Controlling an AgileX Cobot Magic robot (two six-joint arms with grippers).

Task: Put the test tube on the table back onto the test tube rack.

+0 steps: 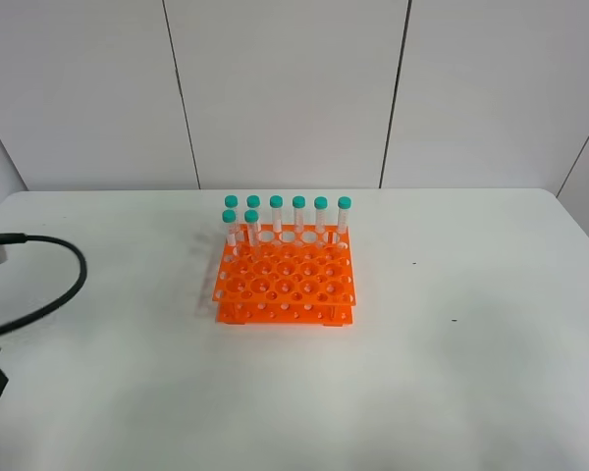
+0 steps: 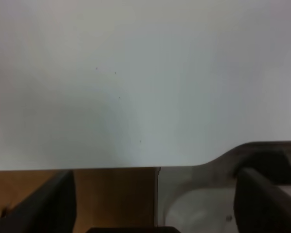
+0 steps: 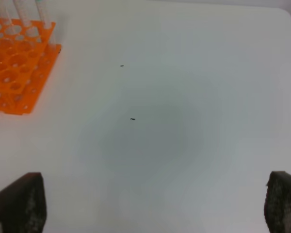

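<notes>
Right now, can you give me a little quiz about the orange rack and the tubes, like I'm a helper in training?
1. How many teal-capped test tubes stand in the test tube rack?
2. True or false: a tube lies flat on the table.
3. What sits between the fingers of the right gripper? A) a tube B) nothing C) a cap

Key: 1. Eight: six in the back row, two in the next. 2. False, none shows in any view. 3. B.
</notes>
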